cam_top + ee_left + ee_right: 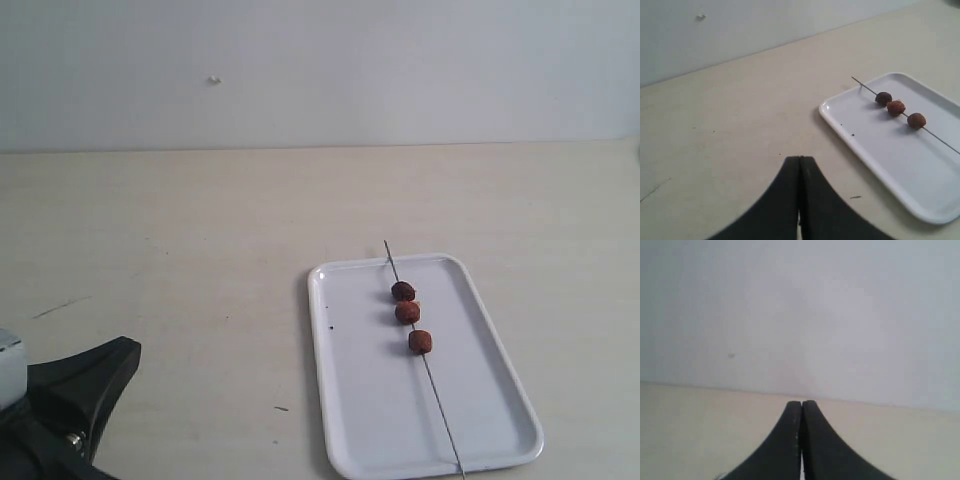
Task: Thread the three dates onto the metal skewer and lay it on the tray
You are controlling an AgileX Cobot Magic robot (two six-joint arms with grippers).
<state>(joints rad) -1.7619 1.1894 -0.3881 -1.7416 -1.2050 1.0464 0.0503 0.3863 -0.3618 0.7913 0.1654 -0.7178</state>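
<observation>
Task judged complete: wrinkled reddish-brown dates [407,312] on thin grey metal skewer [438,400] lying on white rectangular tray [355,380]; left pincer [800,165] and right pincer [802,407] closed, empty; no further move needed.

A big pale tan table [200,230] is filling the lower part of the exterior view. A plain light grey wall [420,60] is standing behind it. A tiny pale spot [213,80] is sitting on the wall at about eleven o'clock. A thin dark scratch [60,307] is lying on the table at about nine o'clock. A tiny dark fleck [282,408] is lying at about six o'clock.
</observation>
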